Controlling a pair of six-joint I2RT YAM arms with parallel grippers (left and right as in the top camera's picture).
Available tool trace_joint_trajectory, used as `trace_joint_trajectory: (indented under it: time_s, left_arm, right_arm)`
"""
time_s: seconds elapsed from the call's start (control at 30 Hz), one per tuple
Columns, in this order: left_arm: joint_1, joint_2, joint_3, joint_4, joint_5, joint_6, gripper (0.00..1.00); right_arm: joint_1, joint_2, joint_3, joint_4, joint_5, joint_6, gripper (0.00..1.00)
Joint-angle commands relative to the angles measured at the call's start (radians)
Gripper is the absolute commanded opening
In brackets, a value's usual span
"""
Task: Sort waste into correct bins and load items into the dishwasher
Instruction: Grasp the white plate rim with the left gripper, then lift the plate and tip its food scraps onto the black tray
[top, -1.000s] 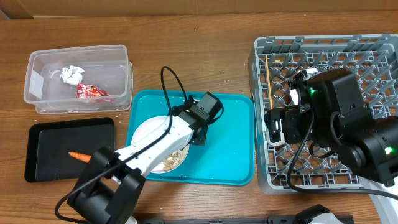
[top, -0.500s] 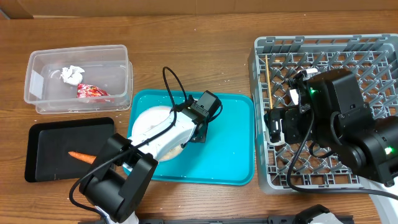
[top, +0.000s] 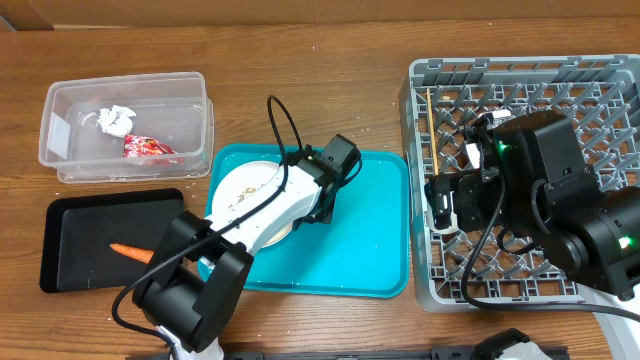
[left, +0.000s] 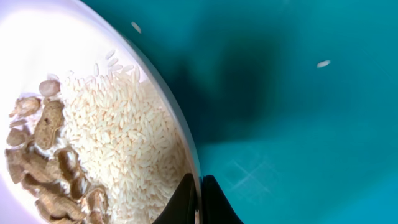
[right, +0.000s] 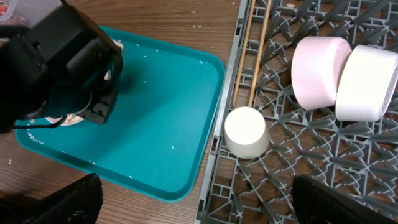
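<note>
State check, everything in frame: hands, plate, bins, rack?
left hand, shut on plate rim
right hand, open, empty, over dish rack
plate, gripped over teal tray, holds rice and scraps
clear tub, holds tissue and wrapper
black tray, holds carrot
dish rack, holds chopsticks, cup, two bowls

L arm (top: 255, 215) over teal tray (top: 370, 230), L end effector (top: 310, 213) at plate (top: 240, 190) rim. Carrot (top: 125, 250) in black tray (top: 75, 235); tissue (top: 117, 118), wrapper (top: 148, 148) in clear tub (top: 130, 84). R arm (top: 560, 190) above rack (top: 418, 200).
</note>
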Motion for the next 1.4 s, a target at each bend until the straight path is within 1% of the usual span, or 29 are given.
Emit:
trace_joint_trajectory:
  time_s: [0.0,0.17,0.33,0.43,0.47,0.53,0.63,0.77,0.93,1.13,1.23,1.27,1.37]
  left_arm:
    - [-0.004,-0.048,0.037,-0.03,0.012,-0.119,0.04]
    - [0.004,-0.179,0.037,-0.071,0.015,-0.204,0.04]
    - [0.051,-0.314,0.037,-0.138,0.016,-0.221,0.04]
    - [0.124,-0.397,0.037,-0.233,0.016,-0.237,0.04]
    - [0.179,-0.425,0.036,-0.283,0.015,-0.235,0.04]
    - [0.24,-0.441,0.036,-0.31,0.011,-0.2,0.04]
    - [0.349,-0.446,0.036,-0.307,0.011,-0.133,0.04]
    - [0.504,-0.446,0.021,-0.262,0.017,-0.097,0.04]
    - [0.661,-0.465,-0.033,-0.163,0.094,-0.055,0.04]
    - [0.815,-0.597,-0.212,0.055,0.245,-0.002,0.04]
    - [0.9,-0.684,-0.309,0.182,0.37,0.04,0.04]
    - [0.923,-0.711,-0.33,0.208,0.394,0.049,0.04]
    - [0.992,-0.793,-0.356,0.238,0.402,0.079,0.04]
  right_arm:
    - [-0.002,-0.002,0.011,0.005,-0.009,0.007,1.0]
    - [-0.002,-0.002,0.011,0.005,-0.009,0.007,1.0]
    - [-0.002,-0.002,0.011,0.005,-0.009,0.007,1.0]
    - [-0.002,-0.002,0.011,0.005,-0.009,0.007,1.0]
    - [-0.002,-0.002,0.011,0.005,-0.009,0.007,1.0]
    - [-0.002,-0.002,0.011,0.005,-0.009,0.007,1.0]
    - [-0.002,-0.002,0.011,0.005,-0.01,0.007,1.0]
    - [-0.002,-0.002,0.011,0.005,-0.01,0.007,1.0]
    - [-0.002,-0.002,0.011,0.005,-0.01,0.007,1.0]
    - [-0.002,-0.002,0.011,0.005,-0.01,0.007,1.0]
    - [-0.002,-0.002,0.011,0.005,-0.01,0.007,1.0]
    - [-0.002,-0.002,0.011,0.005,-0.01,0.007,1.0]
    - [-0.002,-0.002,0.011,0.005,-0.01,0.007,1.0]
